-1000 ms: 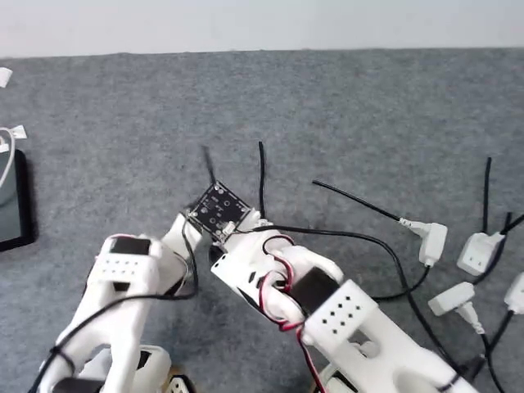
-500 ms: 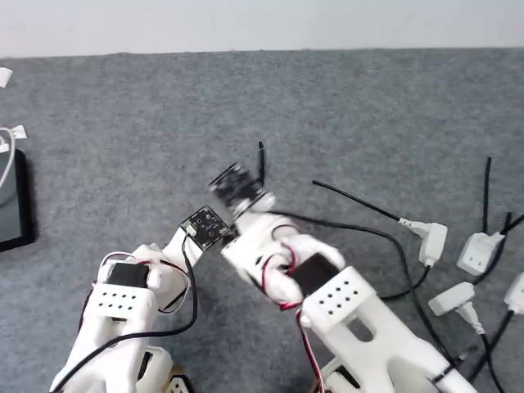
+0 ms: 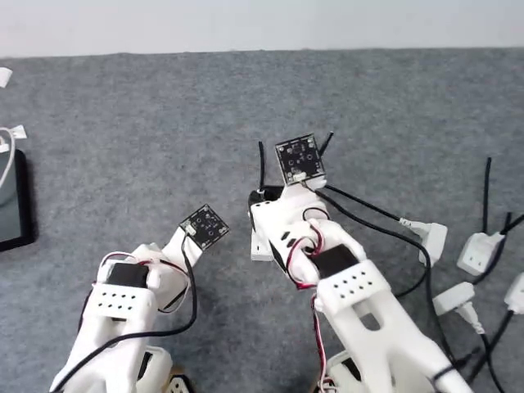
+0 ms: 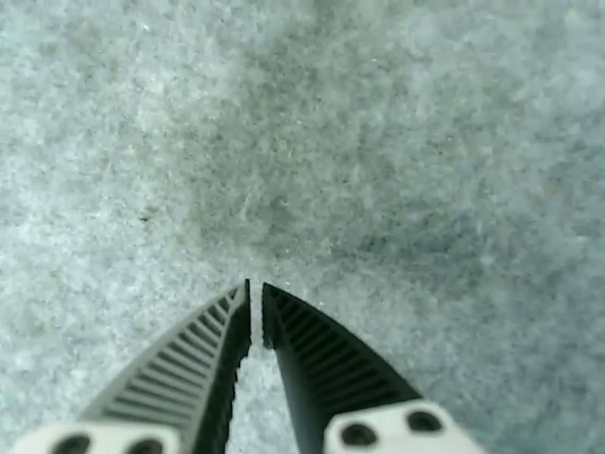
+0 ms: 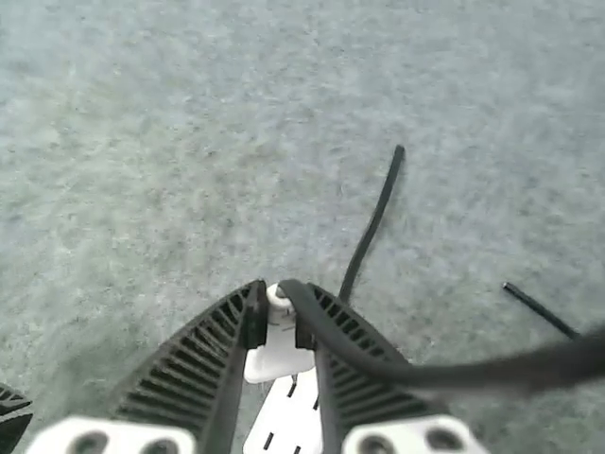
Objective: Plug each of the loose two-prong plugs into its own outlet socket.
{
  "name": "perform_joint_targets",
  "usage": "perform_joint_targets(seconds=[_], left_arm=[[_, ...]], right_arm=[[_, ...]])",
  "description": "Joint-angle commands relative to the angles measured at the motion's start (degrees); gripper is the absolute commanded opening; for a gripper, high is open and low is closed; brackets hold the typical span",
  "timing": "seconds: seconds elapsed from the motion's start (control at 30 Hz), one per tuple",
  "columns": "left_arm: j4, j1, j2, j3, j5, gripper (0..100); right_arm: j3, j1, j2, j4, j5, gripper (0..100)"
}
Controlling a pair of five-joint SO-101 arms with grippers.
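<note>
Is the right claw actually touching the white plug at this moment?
Touching. The right wrist view shows the right claw closed on the white plug, pressing against both of its sides with no gap visible.

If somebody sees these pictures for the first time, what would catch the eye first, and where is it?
Most striking is the right gripper over the middle of the grey carpet, its fingers shut on a white plug right beside a white outlet socket. Next come the loose plugs, scattered near the carpet's right edge. The left gripper is shut on nothing, over bare carpet.
</note>
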Motion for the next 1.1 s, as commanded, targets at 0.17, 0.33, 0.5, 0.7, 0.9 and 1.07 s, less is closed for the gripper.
perform_joint_targets(seconds=[0.17, 0.33, 0.5, 0.7, 0.9, 1.07], left_arm=[[-0.97, -0.88, -0.7, -0.66, 0.62, 1], [-0.97, -0.97, -0.7, -0.57, 0.62, 1], [-0.97, -0.97, -0.7, -0.57, 0.62, 1], [-0.97, -1.05, -0.7, -0.57, 0.62, 1], [-0.97, -2.9, -0.7, -0.66, 0.62, 1], [-0.97, -2.9, -0.7, -0.66, 0.62, 1]], right_arm=[[-0.79, 0.57, 9.71, -9.1, -0.88, 0.8], [-4.4, 5.14, 5.93, 5.05, -0.53, 0.8], [-8.79, 15.78, 5.58, 19.38, 2.37, 0.8], [-9.58, 19.12, 10.07, 21.85, 6.95, 0.8], [-17.85, 19.47, 19.82, 28.88, 7.21, 5.6], [-26.02, 19.47, 29.49, 33.45, 7.21, 9.5]])
